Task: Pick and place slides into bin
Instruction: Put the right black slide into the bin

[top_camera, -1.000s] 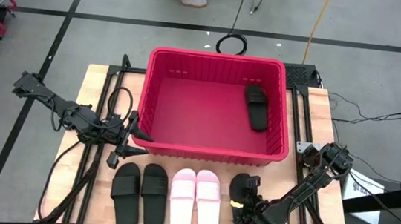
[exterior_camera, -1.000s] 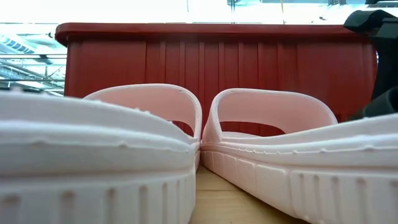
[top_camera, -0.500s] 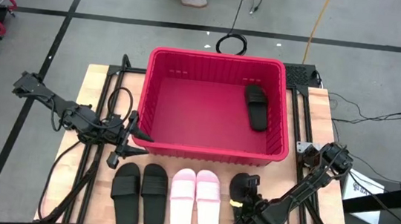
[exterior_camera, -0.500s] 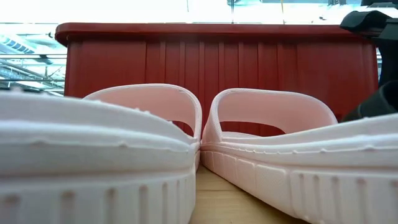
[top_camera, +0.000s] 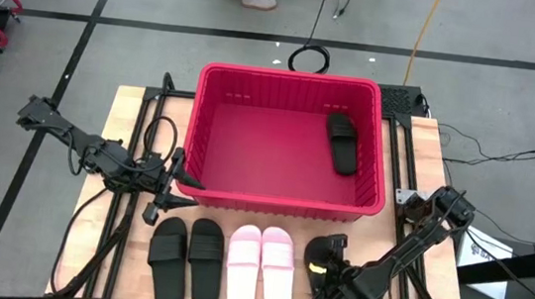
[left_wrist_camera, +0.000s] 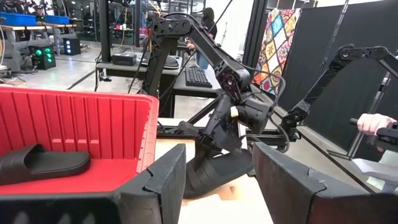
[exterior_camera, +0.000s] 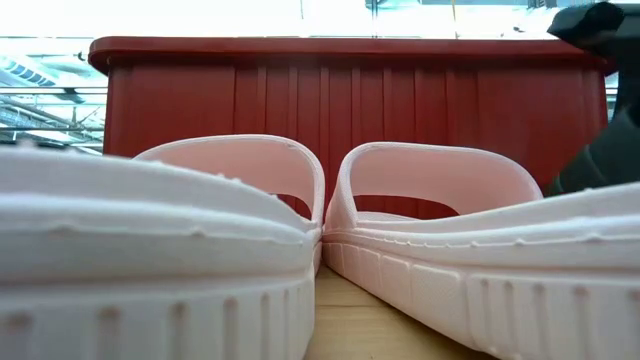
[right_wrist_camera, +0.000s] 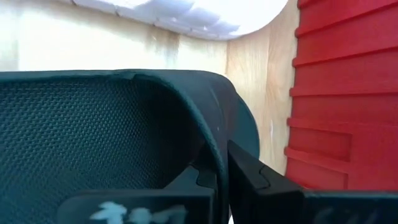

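**Risk check: right end effector clamped on black slide strap**

Right end effector (top_camera: pixel 328 266) low over the bench (top_camera: pixel 133 106), fingers together on the strap edge of a lone black slide (right_wrist_camera: pixel 124 124). Grip confirmed in right wrist view: thin strap rim pinched, sole below. Bin (top_camera: pixel 282 203) just ahead of the end effector, wall close beside the held slide.

Left end effector (top_camera: pixel 166 187) parked with fingers apart, beside the bin's near corner, holding nothing.

Elsewhere: one black slide in the bin (top_camera: pixel 342 142); black pair (top_camera: pixel 186 258) and pink pair (top_camera: pixel 260 268) just to the side of the right end effector.

Likely failures:
- Slip from pinch: narrow bite on flexible strap; sole weight hanging off-centre, likely to swing or peel out on lift.
- Snag on bin rim: dangling toe or heel catching the wall if raised too little.
- Nudging the nearest pink slide on departure, given small gap.
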You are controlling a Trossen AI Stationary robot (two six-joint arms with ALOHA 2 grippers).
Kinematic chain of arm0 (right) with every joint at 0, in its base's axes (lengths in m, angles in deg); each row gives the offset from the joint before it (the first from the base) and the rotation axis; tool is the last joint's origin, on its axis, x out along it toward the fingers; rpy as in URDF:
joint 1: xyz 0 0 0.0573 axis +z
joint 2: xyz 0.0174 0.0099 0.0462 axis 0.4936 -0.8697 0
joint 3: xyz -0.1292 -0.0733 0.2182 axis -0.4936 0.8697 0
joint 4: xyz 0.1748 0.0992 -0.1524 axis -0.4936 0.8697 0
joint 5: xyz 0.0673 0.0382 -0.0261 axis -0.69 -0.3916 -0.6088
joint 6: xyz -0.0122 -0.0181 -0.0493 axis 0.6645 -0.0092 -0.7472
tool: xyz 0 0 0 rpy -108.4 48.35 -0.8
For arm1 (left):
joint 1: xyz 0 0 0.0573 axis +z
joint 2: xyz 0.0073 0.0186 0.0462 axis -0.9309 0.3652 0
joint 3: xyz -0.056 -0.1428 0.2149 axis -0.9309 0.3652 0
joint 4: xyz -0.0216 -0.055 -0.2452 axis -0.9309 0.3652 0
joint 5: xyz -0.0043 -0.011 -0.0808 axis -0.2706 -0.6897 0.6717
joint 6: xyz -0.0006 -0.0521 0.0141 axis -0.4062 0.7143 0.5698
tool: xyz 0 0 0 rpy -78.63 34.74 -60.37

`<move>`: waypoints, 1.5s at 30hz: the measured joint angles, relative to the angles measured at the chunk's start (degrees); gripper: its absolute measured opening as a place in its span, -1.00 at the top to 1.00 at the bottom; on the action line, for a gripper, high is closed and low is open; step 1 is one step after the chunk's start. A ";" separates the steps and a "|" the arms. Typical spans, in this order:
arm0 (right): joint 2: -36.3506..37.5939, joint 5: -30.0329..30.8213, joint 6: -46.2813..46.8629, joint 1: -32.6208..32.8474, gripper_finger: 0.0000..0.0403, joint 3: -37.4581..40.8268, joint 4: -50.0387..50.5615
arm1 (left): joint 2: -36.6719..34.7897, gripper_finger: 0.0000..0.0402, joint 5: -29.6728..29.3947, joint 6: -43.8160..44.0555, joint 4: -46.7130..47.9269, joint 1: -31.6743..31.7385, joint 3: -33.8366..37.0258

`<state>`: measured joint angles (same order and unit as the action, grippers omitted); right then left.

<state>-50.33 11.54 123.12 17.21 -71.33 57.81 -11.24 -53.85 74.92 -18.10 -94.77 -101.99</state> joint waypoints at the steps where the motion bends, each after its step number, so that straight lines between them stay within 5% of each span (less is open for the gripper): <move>1: 0.61 0.00 0.00 0.02 0.98 0.00 -0.12 | 0.00 0.07 0.00 0.02 -0.01 -0.01 0.00; 17: 12.42 0.37 -5.32 -0.70 0.98 -0.03 -2.19 | 0.00 0.07 -0.89 -0.70 0.00 0.00 0.00; 34: 17.96 2.08 -31.39 -6.42 0.97 -0.07 -24.01 | 0.00 0.07 -4.43 -1.53 -1.11 0.01 0.00; 45: 19.52 14.23 -42.01 -10.80 0.97 -0.07 -30.63 | -0.61 0.07 -10.25 -6.17 -2.22 1.79 0.00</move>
<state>-30.81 25.77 81.11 6.41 -71.40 27.19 -11.85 -64.10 68.75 -20.32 -92.98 -101.99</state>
